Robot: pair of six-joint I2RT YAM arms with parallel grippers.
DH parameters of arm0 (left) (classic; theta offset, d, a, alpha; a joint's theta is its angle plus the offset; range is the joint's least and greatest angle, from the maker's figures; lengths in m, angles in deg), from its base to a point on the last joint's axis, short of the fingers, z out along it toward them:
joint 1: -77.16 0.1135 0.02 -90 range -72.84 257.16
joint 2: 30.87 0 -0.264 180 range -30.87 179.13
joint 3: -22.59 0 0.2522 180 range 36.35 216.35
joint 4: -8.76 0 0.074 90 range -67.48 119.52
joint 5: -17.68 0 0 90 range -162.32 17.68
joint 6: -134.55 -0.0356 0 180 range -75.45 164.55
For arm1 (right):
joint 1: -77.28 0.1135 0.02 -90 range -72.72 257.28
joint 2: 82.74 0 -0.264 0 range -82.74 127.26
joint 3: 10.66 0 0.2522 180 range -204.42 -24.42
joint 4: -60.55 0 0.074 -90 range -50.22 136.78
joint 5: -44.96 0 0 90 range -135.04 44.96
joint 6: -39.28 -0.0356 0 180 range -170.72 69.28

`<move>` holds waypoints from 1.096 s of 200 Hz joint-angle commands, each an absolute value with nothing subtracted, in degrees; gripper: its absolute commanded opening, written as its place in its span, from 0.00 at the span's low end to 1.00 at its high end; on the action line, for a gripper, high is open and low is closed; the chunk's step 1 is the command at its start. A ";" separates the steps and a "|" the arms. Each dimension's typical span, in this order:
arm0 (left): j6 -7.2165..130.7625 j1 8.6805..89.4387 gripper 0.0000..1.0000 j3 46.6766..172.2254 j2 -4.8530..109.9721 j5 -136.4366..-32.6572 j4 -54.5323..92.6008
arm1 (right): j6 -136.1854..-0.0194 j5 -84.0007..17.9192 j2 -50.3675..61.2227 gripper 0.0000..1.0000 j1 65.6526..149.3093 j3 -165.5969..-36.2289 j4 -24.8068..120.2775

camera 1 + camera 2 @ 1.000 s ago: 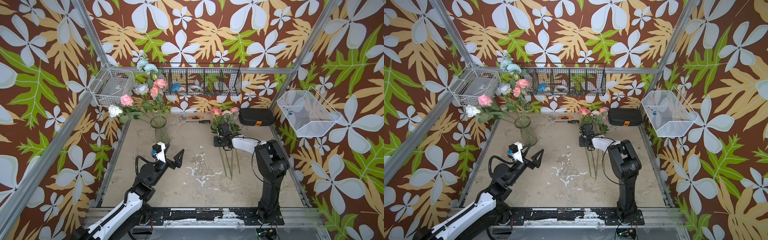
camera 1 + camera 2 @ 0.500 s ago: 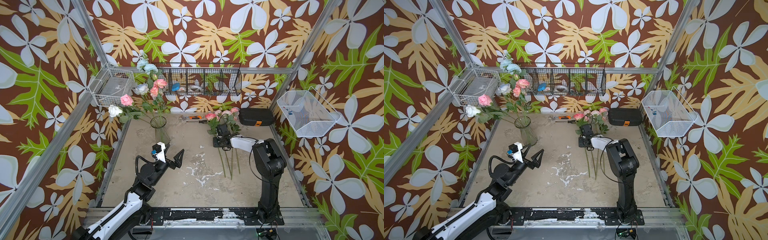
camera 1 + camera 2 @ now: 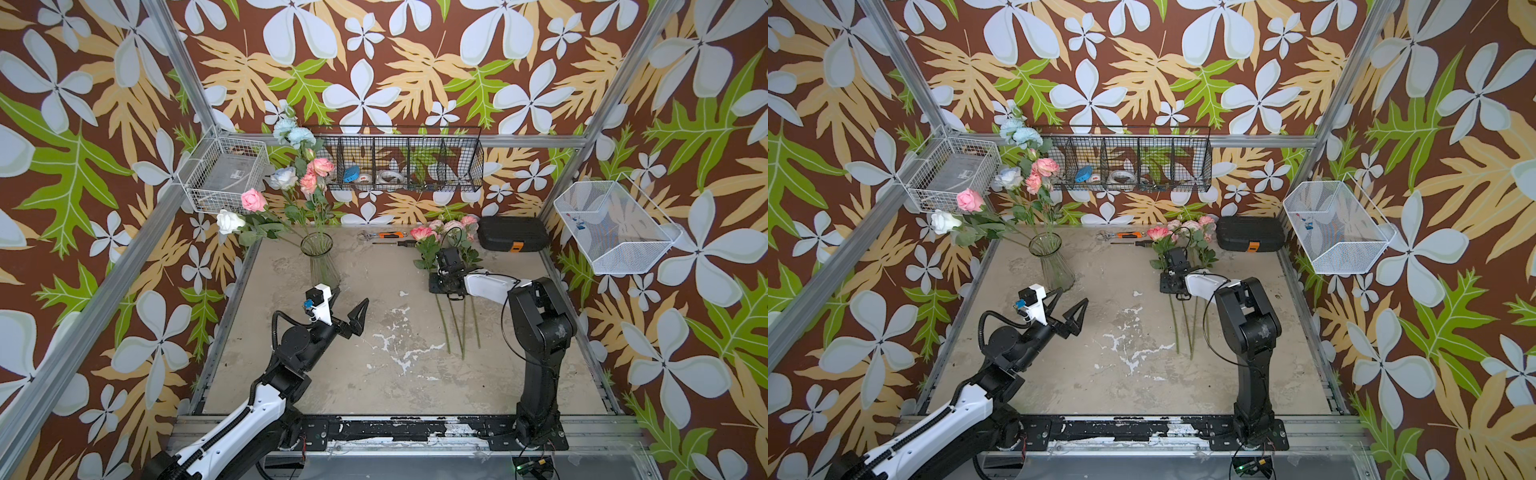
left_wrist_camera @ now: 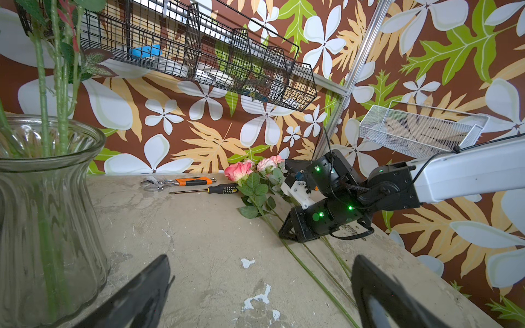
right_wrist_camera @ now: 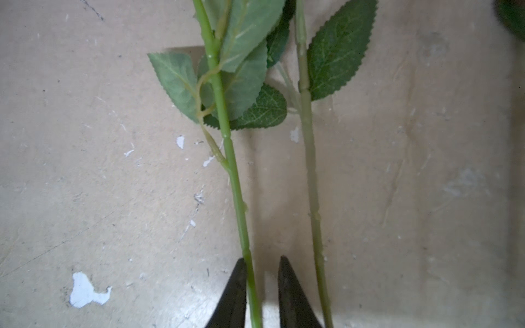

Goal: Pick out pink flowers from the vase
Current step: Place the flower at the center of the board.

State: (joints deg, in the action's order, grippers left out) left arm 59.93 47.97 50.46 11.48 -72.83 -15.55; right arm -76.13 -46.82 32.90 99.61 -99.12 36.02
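L tool (image 3: 351, 294) is held spread wide, empty, over the tabletop (image 3: 374, 374) nr the vase (image 3: 320, 262), which stands by the back-left corner w/ pink flowers (image 3: 253, 199) among its stems. R tool (image 5: 261, 259) is parted slightly around one stem (image 5: 235, 184), not pinching it. Other pink blooms (image 3: 419, 232) are laid nr the back edge, twd the right side.

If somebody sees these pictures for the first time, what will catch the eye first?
The loud wallpaper of white flowers and leaves covers every wall. At the back left of the table stands the glass vase with a mixed bouquet. Farther right, pink flowers lie on the table, the right claw slightly open around one stem.
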 commanded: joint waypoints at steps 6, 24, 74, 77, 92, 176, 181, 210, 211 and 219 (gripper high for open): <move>60.44 48.06 1.00 50.59 11.59 -73.01 -17.29 | -76.51 -46.55 32.40 0.25 99.77 -99.74 37.59; 60.48 48.07 1.00 50.65 11.76 -73.18 -17.56 | -76.62 -45.48 32.55 0.25 99.79 -100.01 38.21; 60.55 48.07 1.00 51.02 12.68 -73.45 -18.35 | -77.09 -45.96 35.86 0.23 99.78 -102.43 38.06; 60.55 48.06 1.00 51.07 12.76 -73.46 -18.37 | -77.15 -46.04 35.95 0.23 99.70 -102.42 38.22; 60.53 48.07 1.00 51.14 13.24 -73.67 -18.48 | -77.43 -46.82 36.58 0.21 99.75 -102.92 38.61; 60.45 48.07 1.00 51.39 12.46 -73.86 -17.81 | -80.20 -50.26 37.06 0.08 97.92 -102.12 39.51; 60.38 48.07 1.00 51.38 12.42 -73.89 -17.70 | -80.24 -50.79 37.06 0.07 97.90 -102.05 39.20; 60.19 48.07 1.00 51.43 12.20 -73.64 -17.52 | -79.40 -50.83 36.72 0.09 97.58 -101.84 39.20; 60.15 48.02 1.00 51.40 12.20 -73.64 -17.59 | -79.34 -50.79 36.71 0.10 97.58 -101.85 39.13; 60.02 48.06 1.00 51.43 12.29 -73.51 -17.63 | -79.08 -50.45 36.42 0.14 97.57 -102.08 38.88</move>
